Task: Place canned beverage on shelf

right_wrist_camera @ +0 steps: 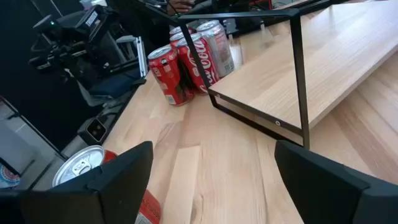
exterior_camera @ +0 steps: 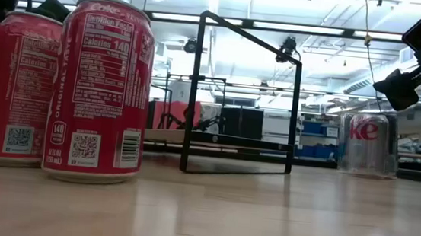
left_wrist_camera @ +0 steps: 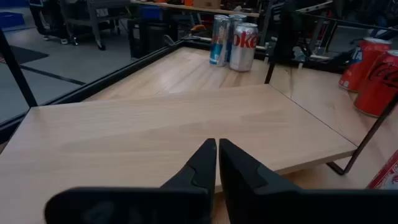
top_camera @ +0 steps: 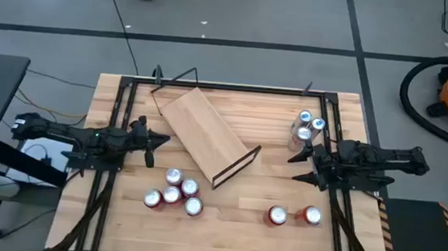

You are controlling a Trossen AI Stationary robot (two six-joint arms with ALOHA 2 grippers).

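Table [top_camera: 240, 216] (light wood), grey floor [top_camera: 242, 13]

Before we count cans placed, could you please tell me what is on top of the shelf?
Nothing rests on the shelf: its plank is bare in the high and left wrist views. What lies under the plank is hidden from above.

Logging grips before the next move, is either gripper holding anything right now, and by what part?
Nothing is held. The left gripper is shut on empty air beside the shelf; the right gripper is open, with no can between its fingers.
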